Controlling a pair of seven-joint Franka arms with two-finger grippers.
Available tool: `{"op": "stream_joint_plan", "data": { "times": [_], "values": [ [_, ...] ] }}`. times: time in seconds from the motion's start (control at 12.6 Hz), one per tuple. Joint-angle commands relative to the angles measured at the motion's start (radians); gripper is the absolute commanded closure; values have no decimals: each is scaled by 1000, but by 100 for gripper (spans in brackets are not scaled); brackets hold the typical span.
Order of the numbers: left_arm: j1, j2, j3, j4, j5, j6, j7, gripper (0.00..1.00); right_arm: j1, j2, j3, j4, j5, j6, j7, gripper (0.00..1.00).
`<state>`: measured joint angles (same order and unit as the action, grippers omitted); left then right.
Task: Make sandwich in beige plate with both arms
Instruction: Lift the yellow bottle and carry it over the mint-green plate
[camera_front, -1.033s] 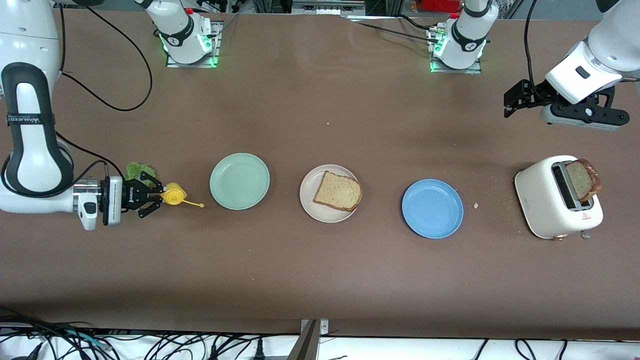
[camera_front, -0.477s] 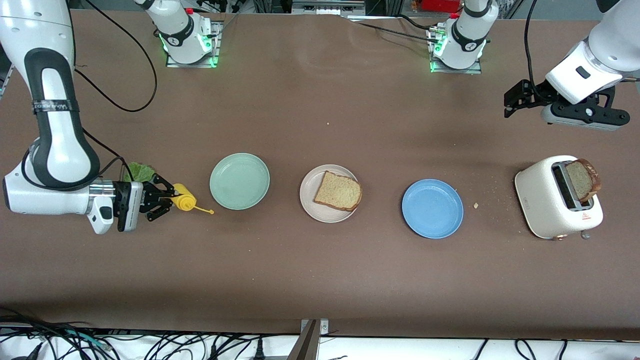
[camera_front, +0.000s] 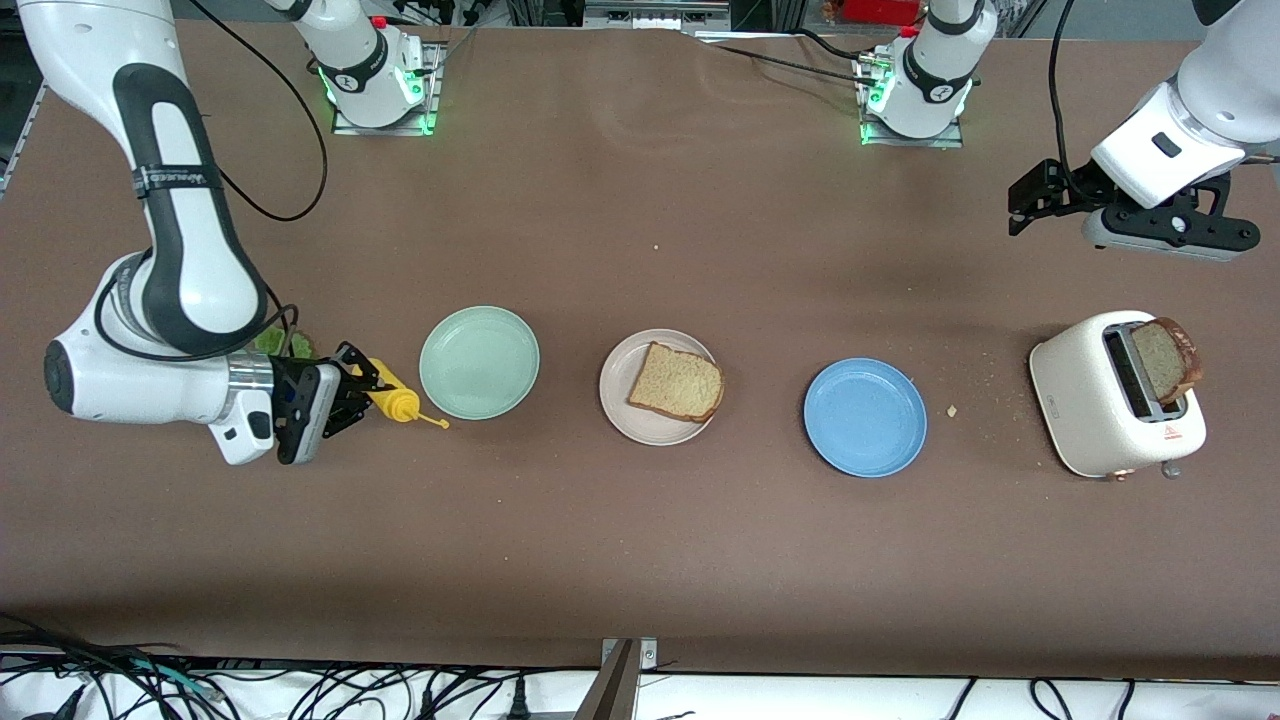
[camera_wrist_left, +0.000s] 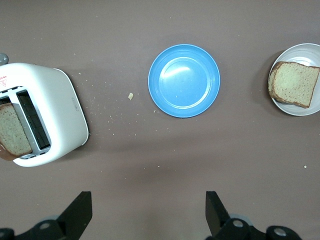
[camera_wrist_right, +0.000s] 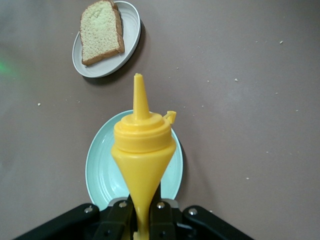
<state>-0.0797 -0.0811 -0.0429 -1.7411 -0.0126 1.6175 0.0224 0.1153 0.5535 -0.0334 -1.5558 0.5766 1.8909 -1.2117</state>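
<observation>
Brown tabletop is carrying three plates in a row: one blue plate, one beige plate and one pale green plate. Two bread slices are showing: one slice is lying flat on the beige plate, and a second slice is standing in a slot of the single white toaster at the left arm's end. The right gripper is gripping one yellow squeeze bottle by its body, fingers closed tight on it, nozzle pointing toward the green plate, just beside that plate's rim. A bit of green lettuce is peeking out past the right arm's wrist. The left gripper is waiting above the table, farther from the camera than the toaster, its fingers spread wide and holding nothing.
</observation>
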Motion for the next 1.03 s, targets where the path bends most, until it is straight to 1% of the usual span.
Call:
{"op": "stream_joint_plan", "data": {
  "times": [0.0,0.24,0.48,0.95],
  "values": [
    [5,1,0,11,-20,-1,8,0,35,-29,-2,-6,-66,8,122,91],
    [6,1,0,11,-20,-1,10,0,75,-40,0,-6,-124,27,228,91],
    [6,1,0,11,-20,-1,10,0,115,-43,0,-6,-144,45,303,91],
    [8,1,0,9,-20,-1,10,0,217,-52,-2,-6,-288,62,523,90]
  ]
}}
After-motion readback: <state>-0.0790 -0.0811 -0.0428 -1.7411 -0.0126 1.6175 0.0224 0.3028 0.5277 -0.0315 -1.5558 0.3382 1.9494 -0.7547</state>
